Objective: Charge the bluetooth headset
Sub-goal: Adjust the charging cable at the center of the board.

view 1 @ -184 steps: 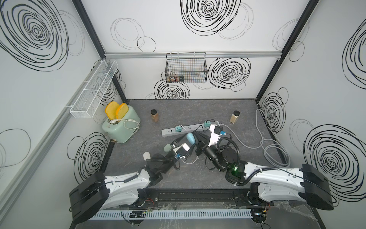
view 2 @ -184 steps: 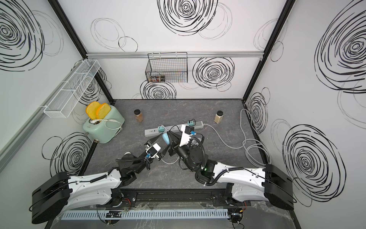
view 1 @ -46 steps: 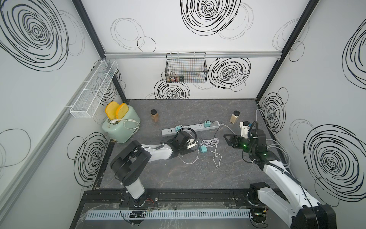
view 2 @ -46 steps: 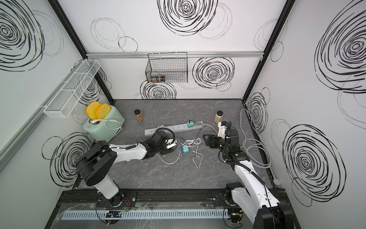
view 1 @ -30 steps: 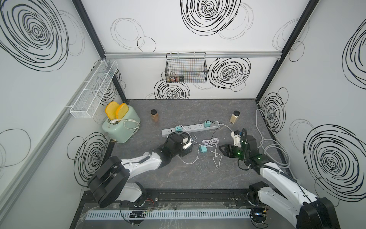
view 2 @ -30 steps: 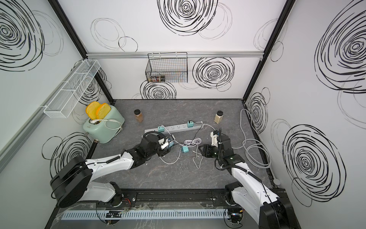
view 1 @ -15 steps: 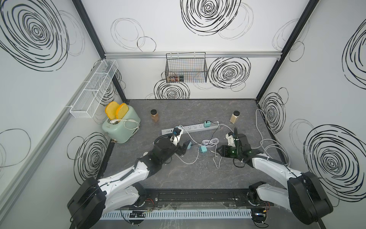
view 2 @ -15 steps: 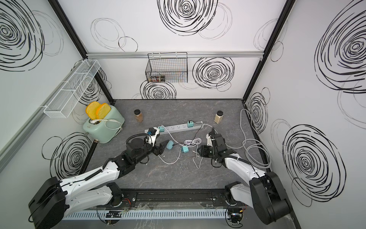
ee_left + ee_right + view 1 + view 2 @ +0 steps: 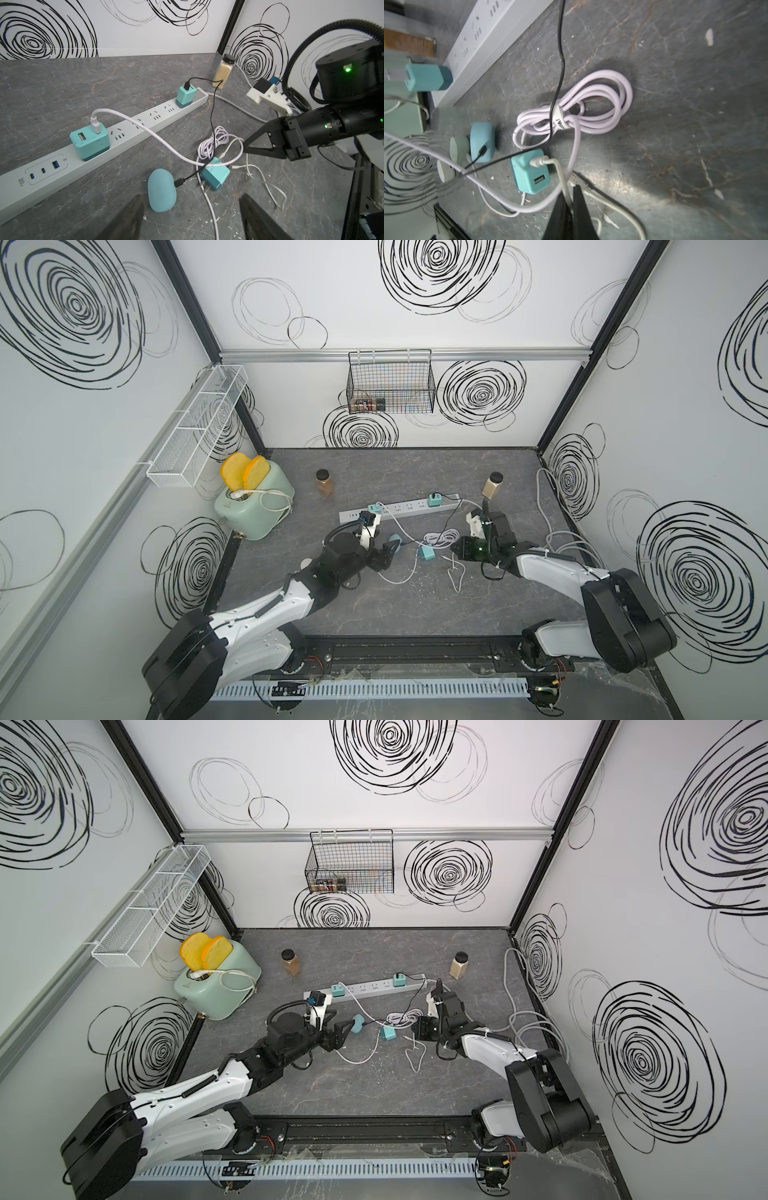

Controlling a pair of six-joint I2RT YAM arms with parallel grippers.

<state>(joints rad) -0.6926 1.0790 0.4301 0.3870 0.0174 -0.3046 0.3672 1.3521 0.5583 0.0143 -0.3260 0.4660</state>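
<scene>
The bluetooth headset is a blue oval case (image 9: pixel 395 538) (image 9: pixel 357 1022) (image 9: pixel 162 190) (image 9: pixel 482 142) lying on the table near the power strip (image 9: pixel 399 510) (image 9: pixel 124 137). A black cable (image 9: pixel 211 116) runs from a teal charger (image 9: pixel 185 96) on the strip to the case. Its plug (image 9: pixel 179 182) lies at the case's end; I cannot tell whether it is seated. My left gripper (image 9: pixel 386 558) (image 9: pixel 191 209) stands open just short of the case, touching nothing. My right gripper (image 9: pixel 457 549) (image 9: pixel 569 193) is shut on the white cable (image 9: pixel 560 176) of a loose teal charger (image 9: pixel 216 176) (image 9: pixel 530 171).
A coiled lilac cable (image 9: pixel 442 537) (image 9: pixel 591 104) lies beside the loose charger. A mint toaster (image 9: pixel 253 506) stands at the left. Two spice jars (image 9: pixel 324 483) (image 9: pixel 492 485) stand behind the strip. Grey cables (image 9: pixel 569 539) loop at the right wall.
My right arm has come down and leftward to the cable heap, and its jaws have closed on the white cable. My left arm has drawn back from the case, still open.
</scene>
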